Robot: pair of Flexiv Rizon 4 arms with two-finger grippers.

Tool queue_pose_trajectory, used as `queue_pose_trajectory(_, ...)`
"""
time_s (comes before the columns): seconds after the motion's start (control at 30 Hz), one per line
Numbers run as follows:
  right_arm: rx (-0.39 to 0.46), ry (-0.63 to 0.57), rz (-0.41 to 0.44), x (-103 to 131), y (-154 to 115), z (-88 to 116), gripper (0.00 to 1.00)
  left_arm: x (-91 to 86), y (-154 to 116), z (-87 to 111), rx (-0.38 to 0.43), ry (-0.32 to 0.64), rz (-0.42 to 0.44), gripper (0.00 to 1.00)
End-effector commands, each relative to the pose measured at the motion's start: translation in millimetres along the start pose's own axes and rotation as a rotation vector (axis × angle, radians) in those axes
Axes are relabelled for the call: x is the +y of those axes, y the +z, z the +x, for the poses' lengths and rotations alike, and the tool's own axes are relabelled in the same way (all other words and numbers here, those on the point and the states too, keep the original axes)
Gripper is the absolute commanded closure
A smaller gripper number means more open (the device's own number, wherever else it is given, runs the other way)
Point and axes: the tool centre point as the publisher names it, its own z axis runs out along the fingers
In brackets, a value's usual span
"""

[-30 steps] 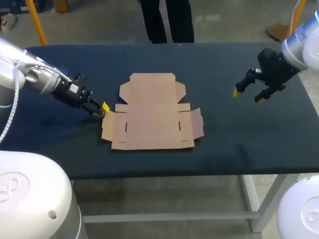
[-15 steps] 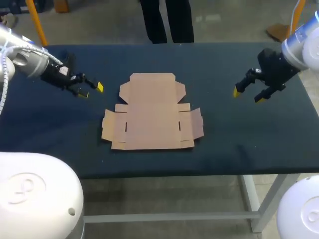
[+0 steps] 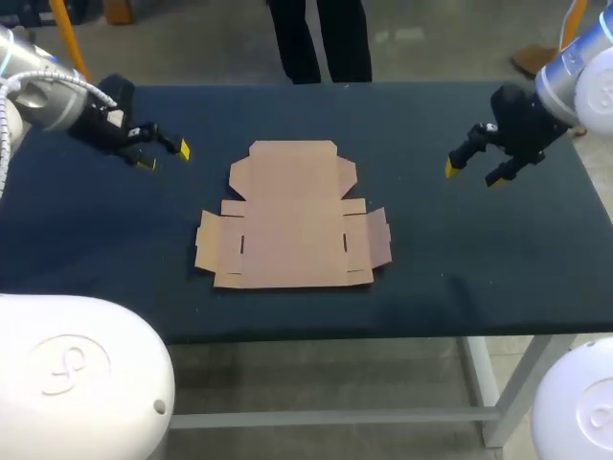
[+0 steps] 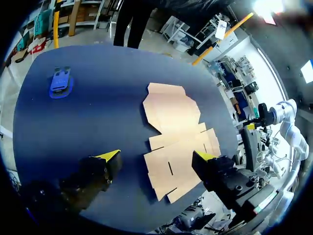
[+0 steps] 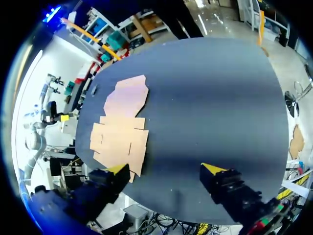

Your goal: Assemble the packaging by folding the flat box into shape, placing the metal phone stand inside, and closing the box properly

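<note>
Box (image 3: 292, 216) flat; left hand (image 3: 164, 156), right hand (image 3: 470, 174) spread, well off its edges.

**Robotics laboratory workstation.** Two silver jointed robot arms enter the head view from its sides, the left arm (image 3: 43, 96) at upper left and the right arm (image 3: 579, 81) at upper right. A grey cable (image 3: 8, 134) loops beside the left arm. A work table (image 3: 450, 278) with a dark blue top fills the middle of the frame, on a pale metal frame (image 3: 490, 383) seen at lower right. White rounded robot housings (image 3: 77, 374) occupy both lower corners. A flat cardboard blank (image 3: 292, 216) lies at centre as the workpiece.
</note>
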Motion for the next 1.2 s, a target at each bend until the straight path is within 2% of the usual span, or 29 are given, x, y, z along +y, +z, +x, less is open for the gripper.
queue_pose_trajectory(0.03, -0.001, 0.003, 0.003, 8, 9, 3, 0.00, 0.3, -5, 4.0, -0.104, -0.027, -0.017, 0.00)
queue_pose_trajectory(0.33, 0.014, -0.004, -0.037, 29, 35, 19, 0.00, 16.6, -3, -4.7, -0.127, -0.125, -0.048, 0.00)
queue_pose_trajectory(0.37, 0.013, -0.004, -0.037, 32, 39, 21, 0.00, 18.6, -2, -5.7, -0.128, -0.133, -0.054, 0.05)
queue_pose_trajectory(0.4, 0.014, -0.012, -0.036, 35, 42, 22, 0.00, 20.3, -1, -6.6, -0.128, -0.138, -0.056, 0.27)
queue_pose_trajectory(0.43, 0.021, -0.018, -0.034, 37, 45, 23, 0.00, 21.6, -1, -7.3, -0.125, -0.140, -0.059, 0.55)
queue_pose_trajectory(0.5, 0.018, -0.017, -0.028, 42, 52, 25, 0.53, 24.3, 1, -10.0, -0.125, -0.148, -0.062, 1.00)
queue_pose_trajectory(0.53, 0.023, -0.020, -0.024, 43, 55, 26, 0.81, 25.2, 2, -10.7, -0.123, -0.149, -0.063, 1.00)
queue_pose_trajectory(0.57, 0.023, -0.021, -0.025, 44, 57, 27, 1.00, 26.3, 2, -11.6, -0.122, -0.150, -0.064, 1.00)
queue_pose_trajectory(0.67, 0.020, -0.033, -0.042, 44, 64, 28, 1.00, 28.3, 4, -13.1, -0.096, -0.148, -0.063, 1.00)
queue_pose_trajectory(0.73, 0.007, 0.001, -0.054, 43, 67, 25, 1.00, 27.5, 5, -13.6, -0.068, -0.139, -0.067, 1.00)
queue_pose_trajectory(0.77, -0.006, 0.027, -0.046, 42, 67, 19, 1.00, 25.9, 6, -13.7, -0.078, -0.144, -0.067, 1.00)
queue_pose_trajectory(1.2, -0.006, 0.027, -0.046, 42, 67, 19, 1.00, 25.9, 6, -13.7, -0.078, -0.144, -0.067, 1.00)
